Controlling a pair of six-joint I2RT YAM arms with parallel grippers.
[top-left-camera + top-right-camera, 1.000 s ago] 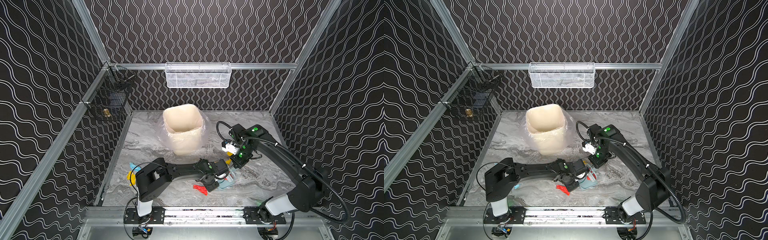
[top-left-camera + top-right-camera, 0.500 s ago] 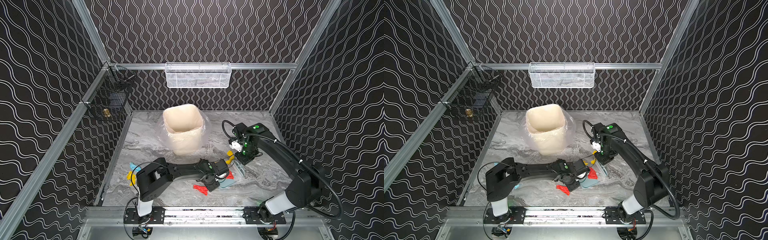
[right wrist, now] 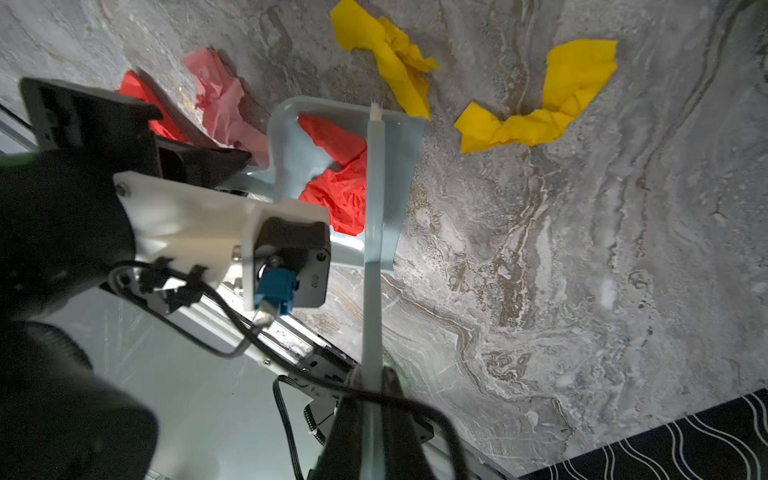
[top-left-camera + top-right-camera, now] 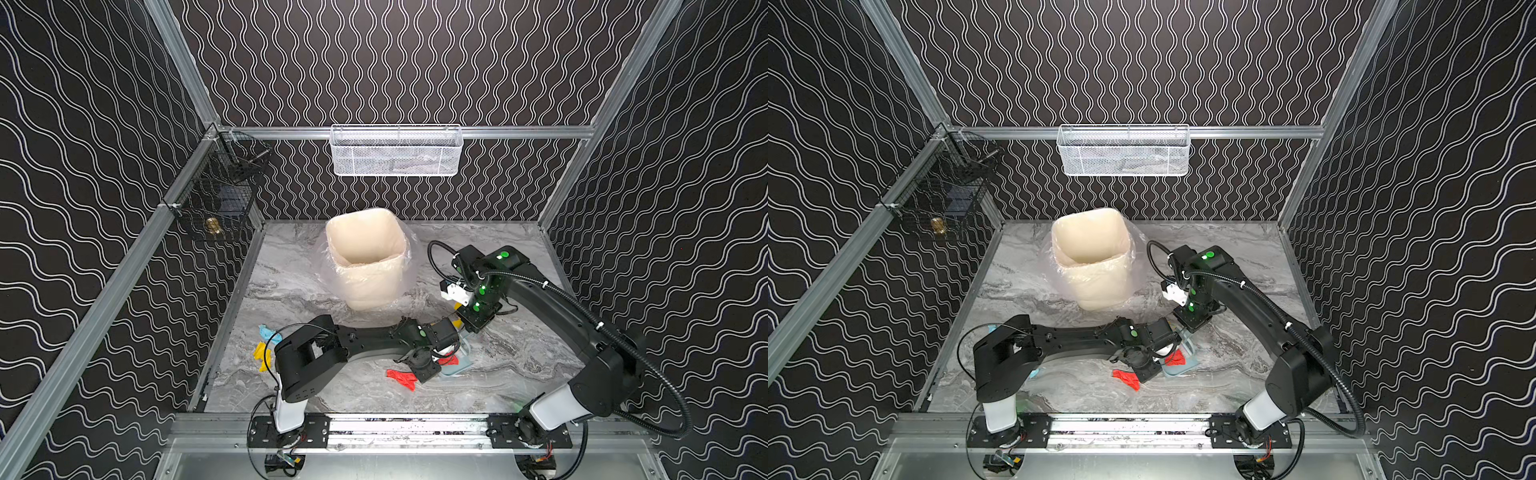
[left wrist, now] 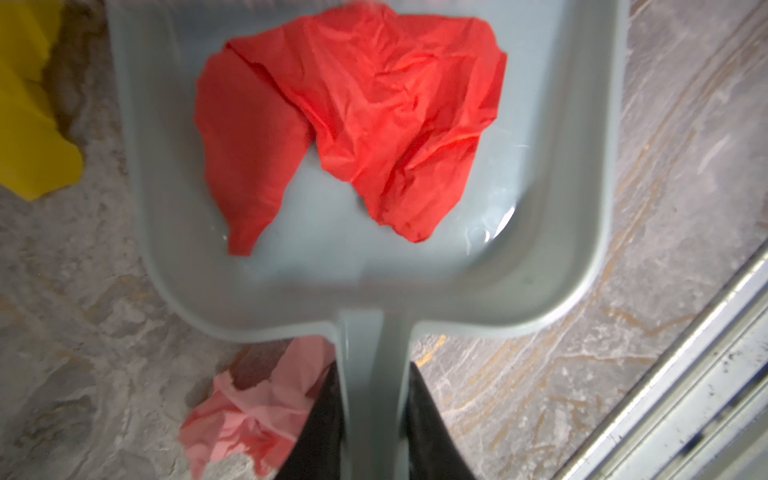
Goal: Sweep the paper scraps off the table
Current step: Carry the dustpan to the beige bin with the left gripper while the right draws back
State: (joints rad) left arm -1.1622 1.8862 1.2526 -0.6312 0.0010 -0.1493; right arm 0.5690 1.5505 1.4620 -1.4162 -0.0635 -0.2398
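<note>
Pink scrap (image 5: 257,411) by dustpan handle (image 5: 374,374), clear only in wrist views

Crumpled red scrap (image 5: 353,124) in the dustpan (image 5: 374,266) ahead of left fingers (image 5: 320,436); pink scrap (image 5: 249,415) beside them; yellow scraps (image 3: 577,79) farther across the marble table (image 3: 582,270).

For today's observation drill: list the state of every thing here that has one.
dustpan: gripped by its handle, one scrap inside
red scrap: crumpled, in dustpan
pink scrap: crumpled, on table
yellow scraps: crumpled, on table
brush: gripped
bin: upright, open, lined
left gripper: shut on dustpan
right gripper: shut on brush
</note>
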